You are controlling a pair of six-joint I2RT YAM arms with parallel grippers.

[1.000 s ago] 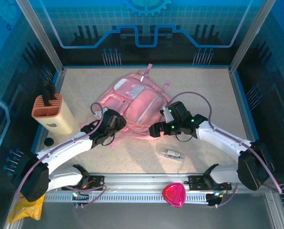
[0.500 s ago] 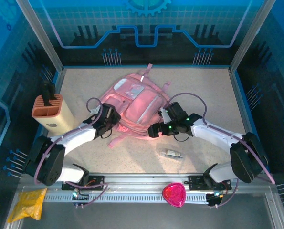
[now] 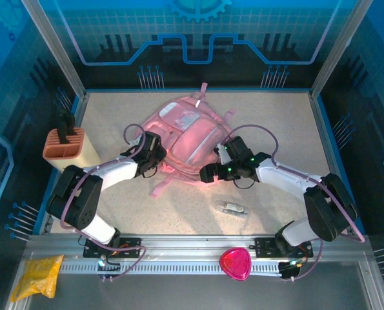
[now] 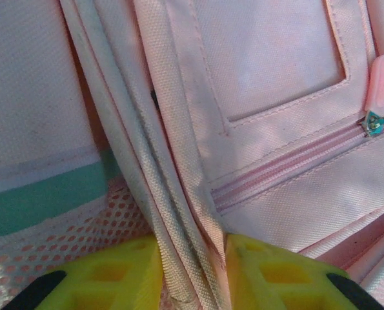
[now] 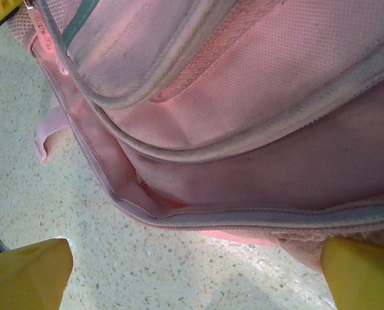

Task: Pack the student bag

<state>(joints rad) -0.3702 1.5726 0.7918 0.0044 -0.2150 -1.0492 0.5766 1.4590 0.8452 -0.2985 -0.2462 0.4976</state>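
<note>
Speckled table (image 3: pixel 275 116) bears student bag (image 3: pixel 195 139), its fold pinched in left tool (image 4: pixel 192 265).

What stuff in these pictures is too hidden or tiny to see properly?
- Inside of the large soft pink fabric backpack: every view, its own fabric covers it.
- Small clear object on the speckled table: top view, too small to name.
- Black thing in the beige slotted holder: top view, its lower part hidden inside the holder.
- Most of the backpack: wrist views, cut off by picture edges.
</note>
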